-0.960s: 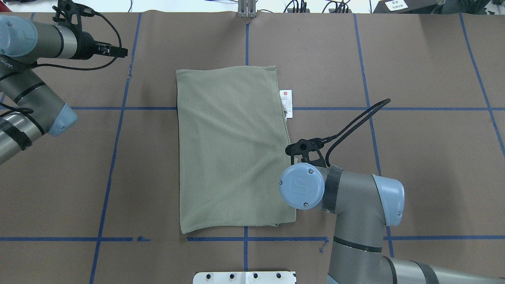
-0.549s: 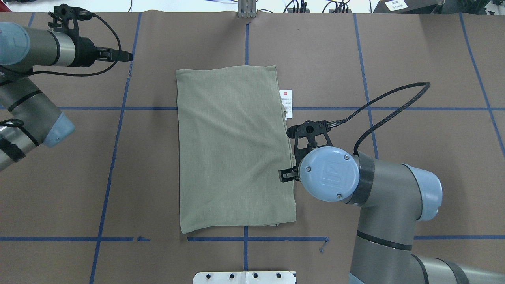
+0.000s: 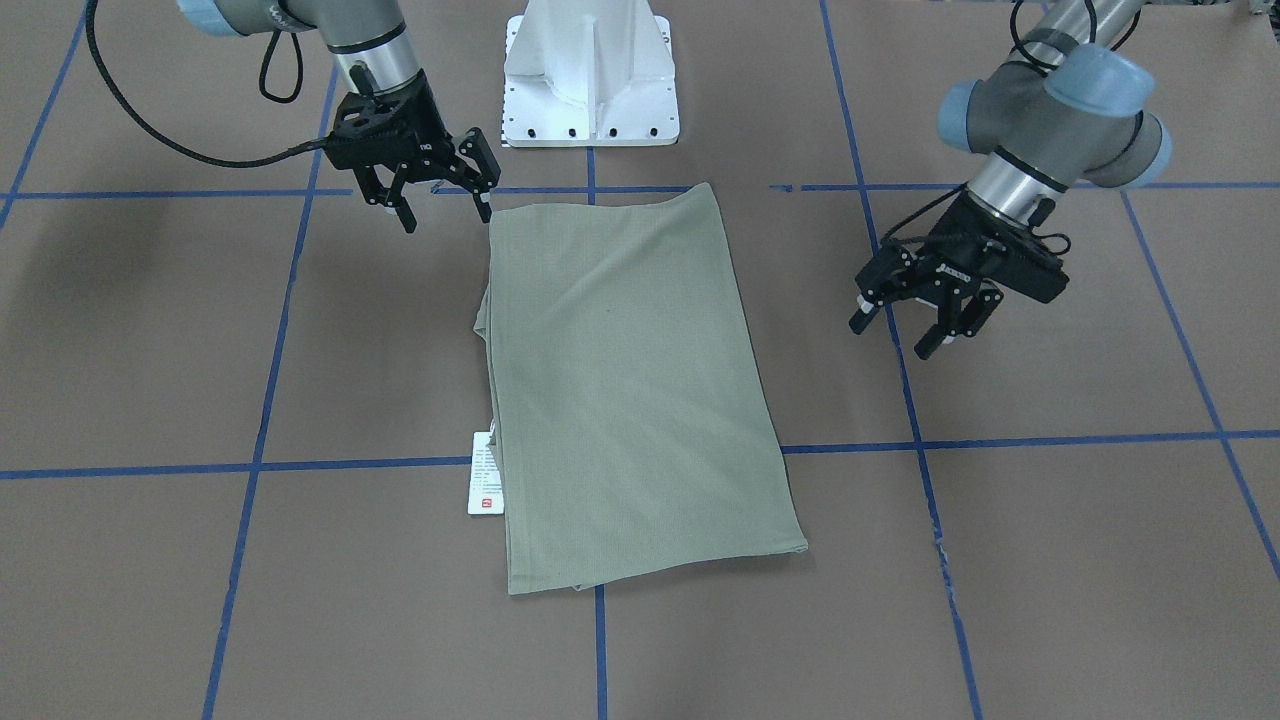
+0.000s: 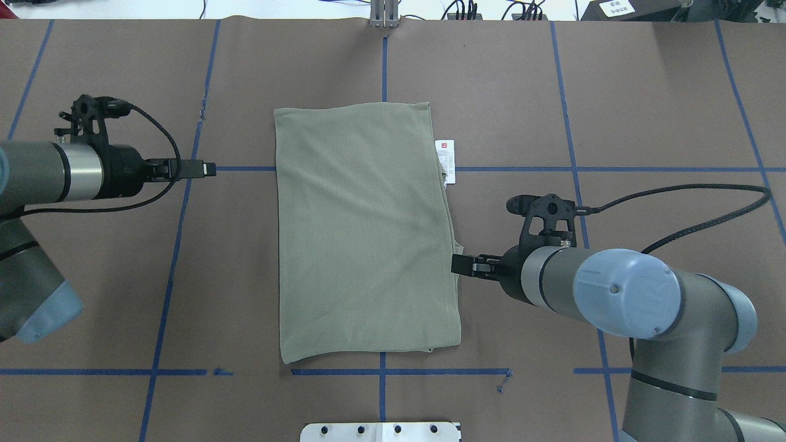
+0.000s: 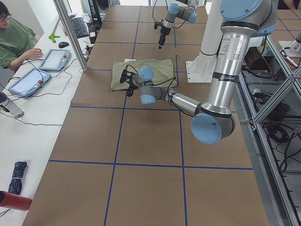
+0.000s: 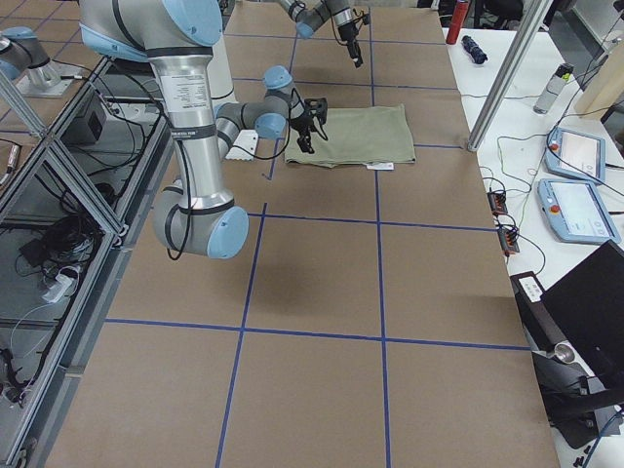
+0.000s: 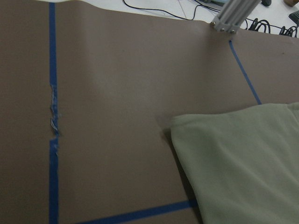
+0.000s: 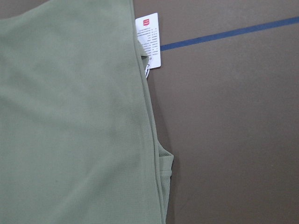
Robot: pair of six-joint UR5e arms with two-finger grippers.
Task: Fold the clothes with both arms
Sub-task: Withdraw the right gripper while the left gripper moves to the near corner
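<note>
The folded green shirt [image 4: 368, 233] lies flat on the counter [image 4: 645, 92] between the pincers — the right pincer [image 3: 447, 212] gaping and empty just beside its long edge, the left pincer [image 3: 893, 335] equally open and empty but well off — so the next fold seemingly needs both lowered onto an end's corners.

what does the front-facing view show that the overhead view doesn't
Only front-facing: the left tool and right tool with their fingers spread open, and the whole white pedestal base. Only overhead: the table's far edge with a metal post and cables; there the tools appear edge-on, so their opening cannot be read. Both: the green shirt folded into a rectangle, its white hang tag poking out at one long edge, the blue tape grid, and one tool on each side of the shirt.
</note>
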